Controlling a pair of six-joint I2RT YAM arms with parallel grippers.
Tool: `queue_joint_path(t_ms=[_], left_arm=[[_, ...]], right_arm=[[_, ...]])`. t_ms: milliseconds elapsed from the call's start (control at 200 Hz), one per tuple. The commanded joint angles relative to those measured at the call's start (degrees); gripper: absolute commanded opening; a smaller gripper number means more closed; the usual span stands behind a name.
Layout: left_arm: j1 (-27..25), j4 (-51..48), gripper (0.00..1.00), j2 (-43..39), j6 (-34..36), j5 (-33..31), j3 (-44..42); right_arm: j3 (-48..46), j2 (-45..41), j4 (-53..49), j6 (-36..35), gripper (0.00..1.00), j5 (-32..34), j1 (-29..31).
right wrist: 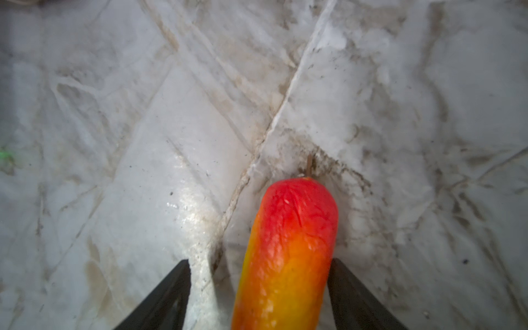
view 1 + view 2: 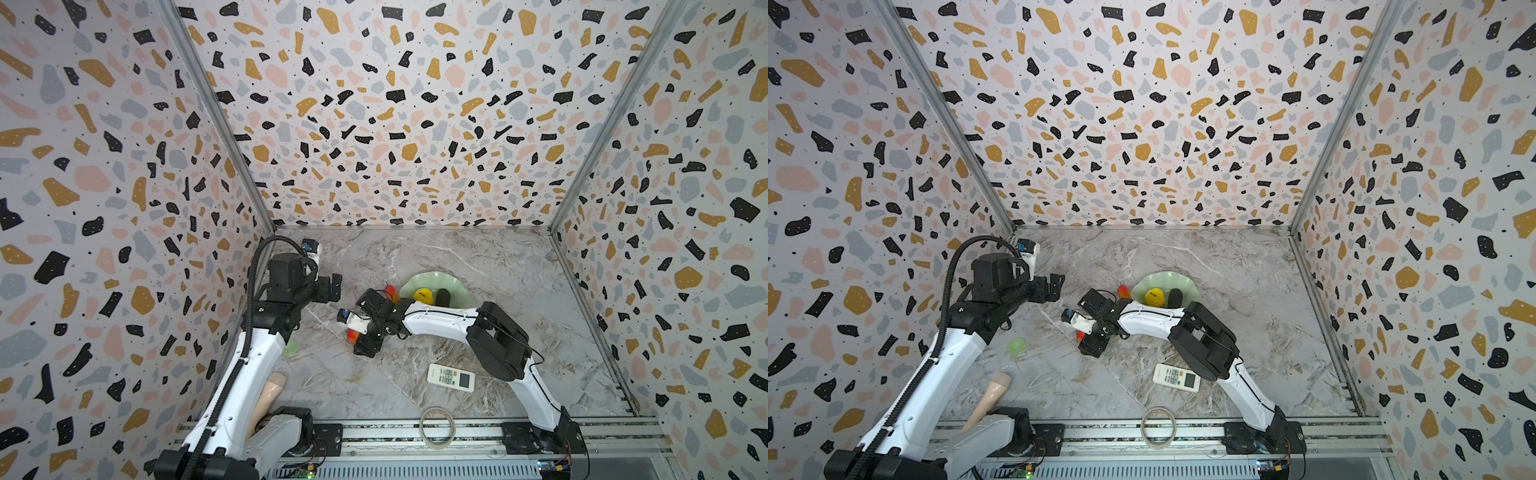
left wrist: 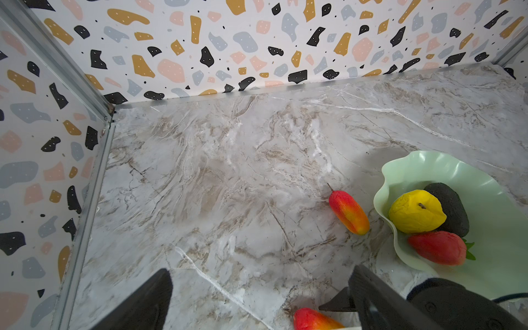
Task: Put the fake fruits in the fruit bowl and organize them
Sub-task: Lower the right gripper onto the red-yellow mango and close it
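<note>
The mint-green fruit bowl holds a lumpy yellow fruit, a black-brown oval and a red strawberry; in both top views my right arm hides the strawberry. One red-orange oval lies on the marble just left of the bowl. A second red-orange oval lies on the table between the fingers of my right gripper; one finger is against it, the other stands off with a gap. My left gripper hovers open and empty farther left.
A white remote lies near the front, right of centre. A clear tape ring sits on the front rail. A small green ring and a beige handle-like object lie by the left arm. Patterned walls close in three sides.
</note>
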Motion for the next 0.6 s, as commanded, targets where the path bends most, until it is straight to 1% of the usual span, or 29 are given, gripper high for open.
queue_joint_path(t_ms=[0, 125, 230, 315, 411, 506, 596], left_arm=[[0.3, 1.9, 1.00, -0.9, 0.2, 0.5, -0.5], [0.3, 1.9, 1.00, -1.1, 0.3, 0.4, -0.5], [0.3, 1.9, 1.00, -1.2, 0.3, 0.3, -0.5], [0.3, 1.9, 0.99, -1.2, 0.2, 0.2, -0.6], [0.3, 1.9, 1.00, -1.3, 0.3, 0.2, -0.6], [0.3, 1.9, 1.00, -1.2, 0.3, 0.2, -0.6], [0.3, 1.9, 1.00, -1.2, 0.3, 0.1, -0.6]], right_arm=[[2.8, -0.6, 2.4, 2.0, 0.75, 1.9, 0.2], [4.5, 1.1, 2.3, 2.5, 0.70, 1.9, 0.1], [6.2, 2.7, 1.3, 2.3, 0.64, 1.5, 0.2], [7.3, 3.7, 0.1, 1.9, 0.60, 1.6, 0.3], [7.5, 4.0, -0.1, 1.9, 0.48, 1.6, 0.3], [7.4, 3.7, -0.4, 1.6, 0.38, 1.8, 0.3], [7.2, 2.9, -0.6, 1.5, 0.23, 2.0, 0.2]])
